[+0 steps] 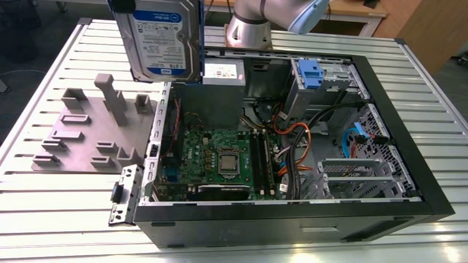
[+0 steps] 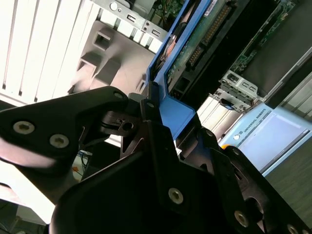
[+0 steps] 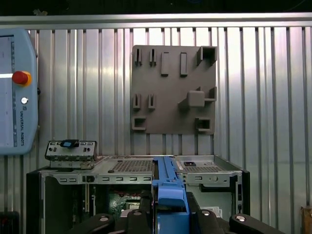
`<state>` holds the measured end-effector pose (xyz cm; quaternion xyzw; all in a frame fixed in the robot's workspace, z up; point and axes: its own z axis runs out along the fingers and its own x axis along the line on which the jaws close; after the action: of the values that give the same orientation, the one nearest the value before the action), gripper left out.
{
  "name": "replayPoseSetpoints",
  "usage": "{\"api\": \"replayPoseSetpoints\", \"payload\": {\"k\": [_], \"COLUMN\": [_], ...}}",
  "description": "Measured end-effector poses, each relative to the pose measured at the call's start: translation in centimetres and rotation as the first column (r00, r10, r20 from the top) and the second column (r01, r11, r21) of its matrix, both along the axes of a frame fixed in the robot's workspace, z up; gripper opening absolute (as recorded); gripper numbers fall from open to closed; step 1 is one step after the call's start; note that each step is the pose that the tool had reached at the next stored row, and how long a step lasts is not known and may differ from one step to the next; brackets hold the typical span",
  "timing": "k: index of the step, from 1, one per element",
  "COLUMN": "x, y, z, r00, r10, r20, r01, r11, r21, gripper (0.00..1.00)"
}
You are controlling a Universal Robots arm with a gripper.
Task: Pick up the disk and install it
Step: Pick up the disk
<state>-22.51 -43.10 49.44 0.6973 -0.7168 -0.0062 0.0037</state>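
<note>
The disk (image 1: 162,44) hangs upright above the grey fixture plate (image 1: 80,137), beside the open computer case (image 1: 278,222). The gripper (image 3: 169,204), fingers nearly closed, clamps the disk's blue frame edge between them.

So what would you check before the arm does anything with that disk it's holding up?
1. Grip: ok. In the second wrist view the jaws are shut on the blue frame of the disk.
2. Disk off the table: ok. In the exterior view it hangs in the air, touching nothing but the jaws.
3. Computer case open: ok. Its side is off and the inside shows.
4. Slot free: cannot tell. The metal cage with the blue clip hides its inside.
5. Cables out of the way: cannot tell. Orange and black ones lie loose beside that cage.
</note>
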Motion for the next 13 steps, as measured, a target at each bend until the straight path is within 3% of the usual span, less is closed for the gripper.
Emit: {"api": "replayPoseSetpoints", "payload": {"k": [13], "x": [0.25], "y": [0.0], "z": [0.0], "r00": [1.0], "r10": [0.0], "r20": [0.0], "r01": [0.0], "r11": [1.0], "r21": [-0.0001], "gripper": [0.36]}}
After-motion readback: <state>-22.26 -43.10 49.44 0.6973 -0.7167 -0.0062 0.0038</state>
